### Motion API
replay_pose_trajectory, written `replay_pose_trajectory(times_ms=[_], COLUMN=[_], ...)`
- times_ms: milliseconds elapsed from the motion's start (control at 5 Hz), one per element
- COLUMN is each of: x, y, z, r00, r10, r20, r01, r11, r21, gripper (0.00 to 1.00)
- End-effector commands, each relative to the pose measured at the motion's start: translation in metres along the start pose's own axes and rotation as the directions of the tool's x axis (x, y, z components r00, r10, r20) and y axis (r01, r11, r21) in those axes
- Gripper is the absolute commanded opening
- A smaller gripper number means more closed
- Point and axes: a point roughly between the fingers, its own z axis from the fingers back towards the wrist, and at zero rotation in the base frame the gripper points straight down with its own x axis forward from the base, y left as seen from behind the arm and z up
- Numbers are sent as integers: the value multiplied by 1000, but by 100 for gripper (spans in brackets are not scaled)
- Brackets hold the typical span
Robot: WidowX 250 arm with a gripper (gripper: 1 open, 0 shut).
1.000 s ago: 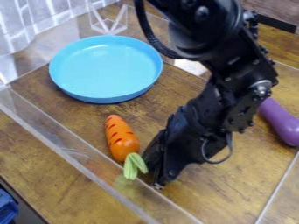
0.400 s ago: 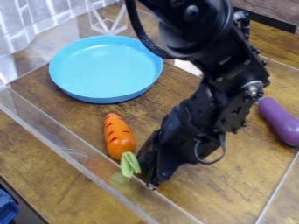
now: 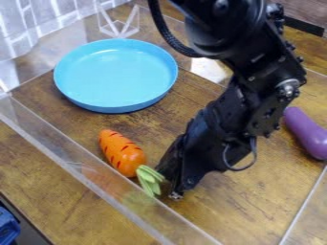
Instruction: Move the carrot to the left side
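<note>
Leaning low over the wooden table (image 3: 49,182), the end effector (image 3: 171,188) has its jaws pressed together, right at the carrot's leafy green top. The orange carrot (image 3: 121,153) lies on the table beside the clear barrier (image 3: 96,177), below the blue plate (image 3: 115,74) in the view. A purple eggplant (image 3: 305,132) lies over on the right side.

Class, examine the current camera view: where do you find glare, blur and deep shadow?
Camera view: pale glare streaks along the clear plastic edge; slight softness overall, finer edges indistinct; the black gripper's underside is very dark, its fingertips hard to make out.
</note>
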Motion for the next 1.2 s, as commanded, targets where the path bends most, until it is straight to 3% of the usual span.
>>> replay_pose_trajectory(times_ms=[0, 200, 600, 800, 1000], x=[-1, -3, 8, 0, -8], y=[11, 14, 10, 10, 9], z=[14, 14, 22, 25, 29], r00=[999, 999, 993, 997, 999], r10=[28, 41, 115, 68, 19], r20=[33, 30, 22, 27, 32], r01=[-29, -42, -114, -68, -20], r11=[999, 999, 993, 998, 999], r21=[23, 15, -22, 2, 28], gripper=[0, 0, 0, 0, 100])
